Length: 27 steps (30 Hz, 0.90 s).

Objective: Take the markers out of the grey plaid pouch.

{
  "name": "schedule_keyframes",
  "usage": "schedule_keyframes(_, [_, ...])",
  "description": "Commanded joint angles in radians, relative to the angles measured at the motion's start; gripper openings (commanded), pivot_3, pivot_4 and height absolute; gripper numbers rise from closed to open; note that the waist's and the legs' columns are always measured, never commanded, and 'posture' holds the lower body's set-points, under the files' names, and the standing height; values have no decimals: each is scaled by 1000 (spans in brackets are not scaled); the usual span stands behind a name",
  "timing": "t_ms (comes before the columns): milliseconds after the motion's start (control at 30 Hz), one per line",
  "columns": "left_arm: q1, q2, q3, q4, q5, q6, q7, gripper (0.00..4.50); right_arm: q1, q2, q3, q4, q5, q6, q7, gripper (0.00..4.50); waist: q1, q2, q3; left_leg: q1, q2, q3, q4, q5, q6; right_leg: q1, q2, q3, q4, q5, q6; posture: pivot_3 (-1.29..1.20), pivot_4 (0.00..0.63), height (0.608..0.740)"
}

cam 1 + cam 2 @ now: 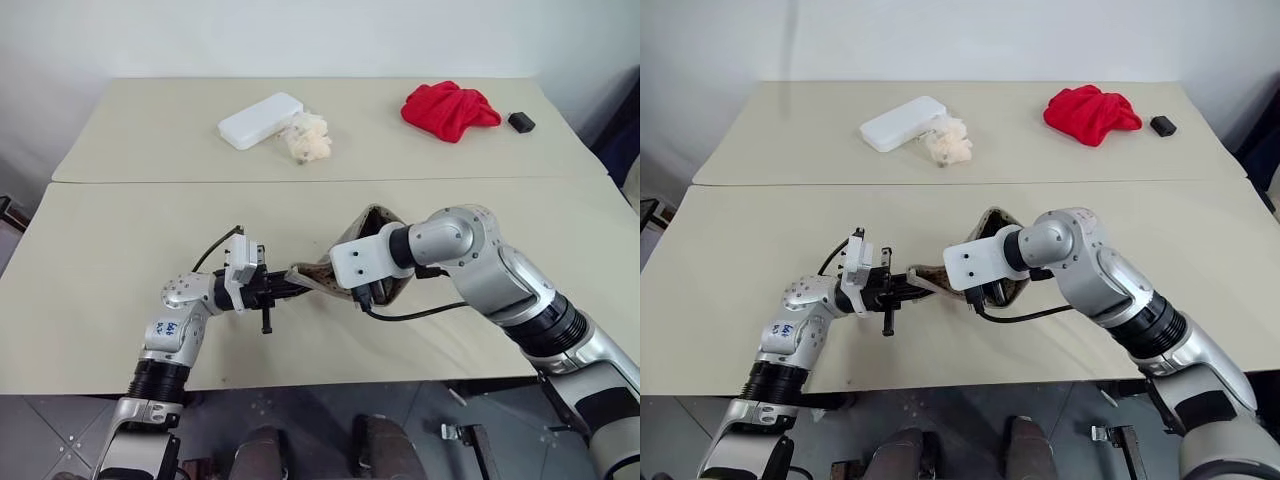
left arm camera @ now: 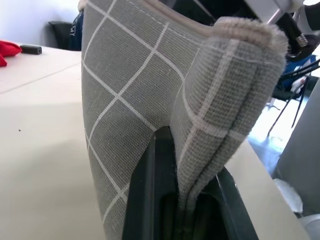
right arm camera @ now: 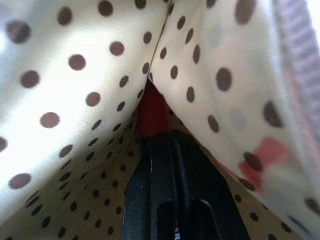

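The grey plaid pouch (image 1: 378, 222) is held up off the near table between both arms, mouth open. My left gripper (image 1: 286, 288) is shut on one end of it; in the left wrist view the checked fabric (image 2: 125, 90) is folded and pinched between the black fingers (image 2: 150, 180). My right gripper (image 3: 155, 137) reaches inside the pouch, among the cream lining with brown dots (image 3: 75, 100). Its fingers are shut on a red marker (image 3: 152, 112), which pokes out beyond their tips. The rest of the pouch's contents is hidden.
On the far table lie a white rectangular box (image 1: 260, 120), a crumpled pale wrapper (image 1: 306, 137), a red cloth (image 1: 450, 108) and a small black object (image 1: 520, 122). A seam (image 1: 200, 181) separates the two beige tables. A black cable (image 1: 420, 312) loops under the right wrist.
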Motion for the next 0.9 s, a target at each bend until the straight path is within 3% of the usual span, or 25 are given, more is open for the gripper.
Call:
schedule_keyframes(33, [24, 50, 57, -8, -38, 97, 45, 0, 18, -63, -93, -67, 91, 5, 83, 44, 2, 0, 0, 0, 0, 0, 0, 0, 0, 0, 0, 0, 0, 0, 0, 0, 150, 740])
schedule_keyframes(133, [21, 75, 71, -21, -62, 176, 51, 0, 40, -116, -101, -96, 128, 9, 134, 44, 3, 0, 0, 0, 0, 0, 0, 0, 0, 0, 0, 0, 0, 0, 0, 0, 150, 740])
schedule_keyframes(267, [15, 100, 66, -31, -63, 224, 67, 0, 33, -131, -90, -92, 95, 14, 91, 44, 0, 0, 0, 0, 0, 0, 0, 0, 0, 0, 0, 0, 0, 0, 0, 0, 150, 740])
schedule_keyframes(467, [24, 123, 21, -58, -25, 206, 69, 0, 25, -120, -57, -80, 23, 34, 29, 44, 0, 0, 0, 0, 0, 0, 0, 0, 0, 0, 0, 0, 0, 0, 0, 0, 150, 740])
schedule_keyframes(767, [51, 122, 9, -95, -60, 201, 58, 0, 52, -110, -31, -106, 58, 83, 44, 44, 2, 0, 0, 0, 0, 0, 0, 0, 0, 0, 0, 0, 0, 0, 0, 0, 150, 740])
schedule_keyframes(900, [65, 103, 19, -115, -69, 194, 85, 1065, 74, -111, -34, -105, 78, 101, 54, 0, 2, 0, 0, 0, 0, 0, 0, 0, 0, 0, 0, 0, 0, 0, 0, 0, 150, 740])
